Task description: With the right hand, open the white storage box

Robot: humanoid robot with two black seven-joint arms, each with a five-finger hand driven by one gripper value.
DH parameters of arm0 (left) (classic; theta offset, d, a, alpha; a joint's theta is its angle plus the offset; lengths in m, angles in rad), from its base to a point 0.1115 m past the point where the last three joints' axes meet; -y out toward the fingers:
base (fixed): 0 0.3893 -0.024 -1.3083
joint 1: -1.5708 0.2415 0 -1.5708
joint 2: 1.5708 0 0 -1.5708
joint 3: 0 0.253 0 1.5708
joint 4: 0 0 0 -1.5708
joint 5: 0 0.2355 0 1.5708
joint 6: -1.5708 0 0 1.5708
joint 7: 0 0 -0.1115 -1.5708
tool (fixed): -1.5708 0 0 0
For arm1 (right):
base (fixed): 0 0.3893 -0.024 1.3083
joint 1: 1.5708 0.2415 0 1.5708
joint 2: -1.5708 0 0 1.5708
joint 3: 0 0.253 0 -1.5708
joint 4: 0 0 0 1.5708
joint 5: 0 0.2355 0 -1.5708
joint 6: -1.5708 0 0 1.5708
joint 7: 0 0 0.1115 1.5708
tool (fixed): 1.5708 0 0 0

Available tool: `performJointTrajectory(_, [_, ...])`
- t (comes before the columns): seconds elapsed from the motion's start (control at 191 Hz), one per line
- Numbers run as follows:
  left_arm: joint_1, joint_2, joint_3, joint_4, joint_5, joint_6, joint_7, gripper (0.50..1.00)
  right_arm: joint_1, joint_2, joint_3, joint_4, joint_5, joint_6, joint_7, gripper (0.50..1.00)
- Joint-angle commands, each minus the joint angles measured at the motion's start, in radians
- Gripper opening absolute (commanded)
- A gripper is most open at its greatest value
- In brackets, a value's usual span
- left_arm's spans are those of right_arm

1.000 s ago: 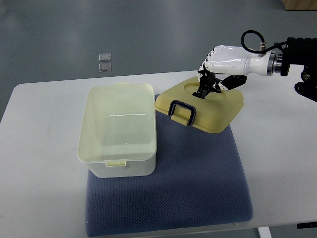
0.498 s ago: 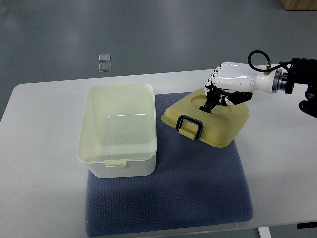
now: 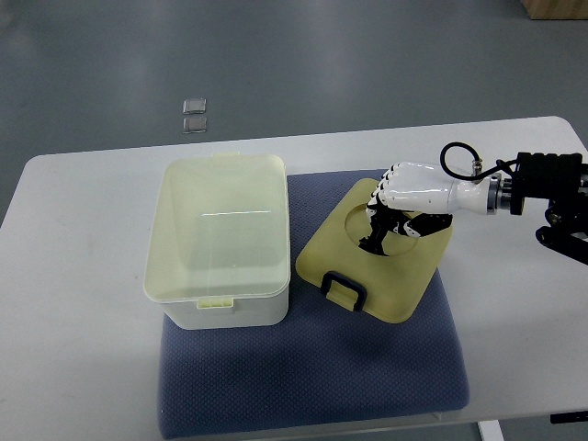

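On the white table (image 3: 83,303) lies a blue mat (image 3: 367,367), and the box sits on it. The table runs across the lower part of the view, with grey floor (image 3: 322,64) beyond its far edge. The mat covers the middle of the table and reaches almost to its near edge.

The box (image 3: 219,241) stands on the mat's left part, upright and uncovered, its pale yellowish inside bare and in plain sight. A small latch tab shows at the middle of its near rim and another at its far rim.

The lid (image 3: 404,276) is off the box and is held tilted just above the mat, to the right of the box, turned at an angle so one corner points toward the box. A narrow gap seems to part lid and box, though it is hard to be sure they do not touch. The lid has a round recess in its top and a dark handle (image 3: 344,286) at its near edge.

The right hand (image 3: 395,207) comes in from the picture's right edge on a black forearm (image 3: 551,179) with a looped cable. It rests over the far part of the lid, white knuckles up, dark fingers (image 3: 375,241) curled down into the round recess and gripping the lid there.

Two small clear squares (image 3: 194,115) lie on the floor beyond the table, one just behind the other.
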Motion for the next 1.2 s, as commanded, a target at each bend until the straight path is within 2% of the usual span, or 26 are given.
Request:
performJointTrajectory(0.0, [0.0, 0.0, 0.0, 0.0, 0.0, 0.0, 0.0, 1.0, -0.014, 0.009, -0.002, -0.001, 0.0, 0.0, 0.0, 0.529])
performJointTrajectory(0.016, [0.0, 0.0, 0.0, 0.0, 0.001, 0.0, 0.0, 1.0, -0.018, 0.009, -0.002, -0.001, 0.0, -0.002, 0.0, 0.574])
performJointTrajectory(0.021, [0.0, 0.0, 0.0, 0.0, 0.001, 0.0, 0.0, 1.0, -0.018, 0.009, -0.002, -0.001, 0.0, -0.002, 0.0, 0.574])
performJointTrajectory(0.031, [0.0, 0.0, 0.0, 0.0, 0.001, 0.0, 0.0, 1.0, -0.021, 0.009, 0.0, -0.001, 0.0, -0.005, 0.0, 0.617])
performJointTrajectory(0.042, [0.0, 0.0, 0.0, 0.0, 0.001, 0.0, 0.0, 1.0, -0.021, 0.009, 0.0, -0.001, 0.0, -0.005, 0.0, 0.617])
performJointTrajectory(0.047, [0.0, 0.0, 0.0, 0.0, 0.0, 0.0, 0.0, 1.0, -0.023, 0.011, 0.0, -0.001, 0.0, -0.006, 0.0, 0.641])
performJointTrajectory(0.052, [0.0, 0.0, 0.0, 0.0, 0.0, 0.0, 0.0, 1.0, -0.023, 0.011, 0.0, -0.001, 0.0, -0.006, 0.0, 0.641])
performJointTrajectory(0.063, [0.0, 0.0, 0.0, 0.0, 0.001, 0.0, 0.0, 1.0, -0.024, 0.016, 0.0, -0.001, 0.0, -0.012, 0.0, 0.688])
performJointTrajectory(0.115, [0.0, 0.0, 0.0, 0.0, 0.0, 0.0, 0.0, 1.0, -0.031, 0.025, -0.003, -0.003, 0.001, -0.031, 0.0, 0.778])
performJointTrajectory(0.204, [0.0, 0.0, 0.0, 0.0, 0.001, 0.0, 0.0, 1.0, -0.034, 0.023, -0.008, -0.003, 0.001, -0.048, 0.0, 0.854])
performJointTrajectory(0.283, [0.0, 0.0, 0.0, 0.0, 0.0, 0.0, 0.0, 1.0, -0.031, 0.022, -0.006, -0.003, 0.001, -0.049, 0.0, 0.885])
performJointTrajectory(0.529, [0.0, 0.0, 0.0, 0.0, 0.0, 0.0, 0.0, 1.0, 0.038, -0.009, 0.003, -0.003, 0.012, -0.035, 0.0, 0.887])
performJointTrajectory(0.597, [0.0, 0.0, 0.0, 0.0, 0.0, 0.0, 0.0, 1.0, 0.063, -0.03, 0.02, -0.003, 0.02, -0.009, 0.0, 0.885])
performJointTrajectory(0.691, [0.0, 0.0, 0.0, 0.0, 0.001, 0.0, 0.0, 1.0, 0.074, -0.035, 0.115, -0.003, 0.058, 0.09, 0.0, 0.885])
performJointTrajectory(0.838, [0.0, 0.0, 0.0, 0.0, 0.0, 0.0, 0.0, 1.0, 0.071, -0.023, 0.317, -0.02, 0.251, 0.339, 0.0, 0.885])
performJointTrajectory(0.901, [0.0, 0.0, 0.0, 0.0, 0.001, 0.0, 0.0, 1.0, 0.069, -0.007, 0.377, -0.047, 0.369, 0.39, 0.0, 0.885])
performJointTrajectory(1.063, [0.0, 0.0, 0.0, 0.0, 0.0, 0.0, 0.0, 1.0, 0.025, 0.072, 0.471, -0.13, 0.716, 0.377, 0.0, 0.883])
performJointTrajectory(1.121, [0.0, 0.0, 0.0, 0.0, 0.0, 0.0, 0.0, 1.0, 0.008, 0.101, 0.494, -0.159, 0.833, 0.339, -0.062, 0.881])
performJointTrajectory(1.131, [0.0, 0.0, 0.0, 0.0, 0.0, 0.0, 0.0, 1.0, 0.002, 0.114, 0.5, -0.17, 0.878, 0.316, -0.089, 0.881])
performJointTrajectory(1.194, [0.0, 0.0, 0.0, 0.0, 0.001, 0.0, 0.0, 1.0, -0.012, 0.135, 0.505, -0.19, 0.992, 0.248, -0.154, 0.881])
